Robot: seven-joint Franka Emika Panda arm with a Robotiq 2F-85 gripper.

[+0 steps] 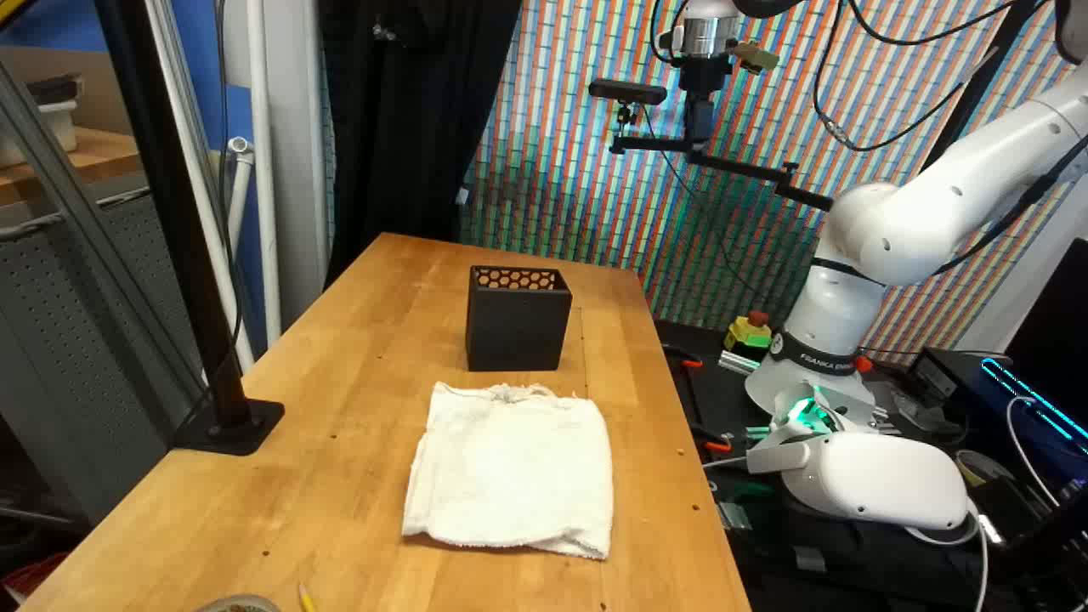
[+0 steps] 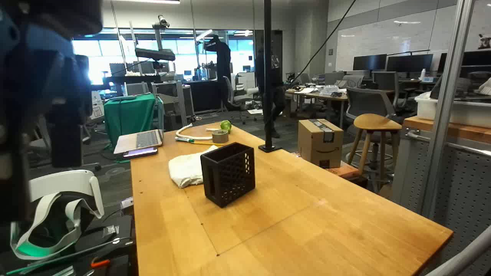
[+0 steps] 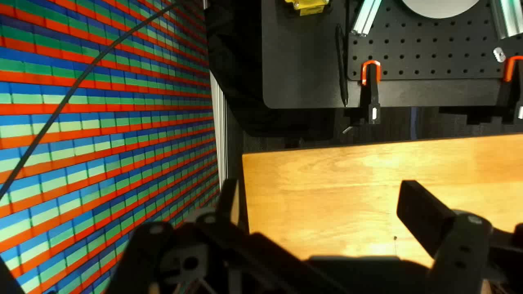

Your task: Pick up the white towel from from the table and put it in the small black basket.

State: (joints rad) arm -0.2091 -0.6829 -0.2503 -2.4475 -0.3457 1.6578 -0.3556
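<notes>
White towel (image 1: 510,472) is just lying on the wooden surface (image 1: 340,476), roughly square, kinda wrinkled, and closer to the robot-side long edge than to the opposite one. The small black basket (image 1: 517,331) stands upright just beside it, toward the short edge by the striped backdrop (image 1: 544,170). In an exterior view there's a thin strip of wood between them, so close but not touching. The basket's honeycomb wall faces that short edge; can't see its bottom in either exterior view tho.

The hand (image 3: 318,196) is spread wide and isn't gripping anything: in the wrist view the fingers (image 3: 421,210) stand well apart, with bare wood between them. It hangs well above the surface, near the corner where the robot-side long edge meets that short edge. The Franka Panda arm (image 1: 918,212) is based off that same long edge, with a white VR headset (image 1: 892,480) and a red emergency stop button (image 1: 757,318) near its foot.

Over on the opposite long edge there's a black pole (image 1: 189,255) on a flat base plate (image 1: 246,435). Toward the short edge away from the backdrop you've got a grey tape roll (image 2: 220,136), a yellow pencil (image 1: 307,597) and a curved white tube-like thing (image 2: 197,138), plus a light green thing (image 2: 226,125) I can't make out. A laptop (image 2: 142,141) is also down there by the robot-side long edge; it's on the surface.
</notes>
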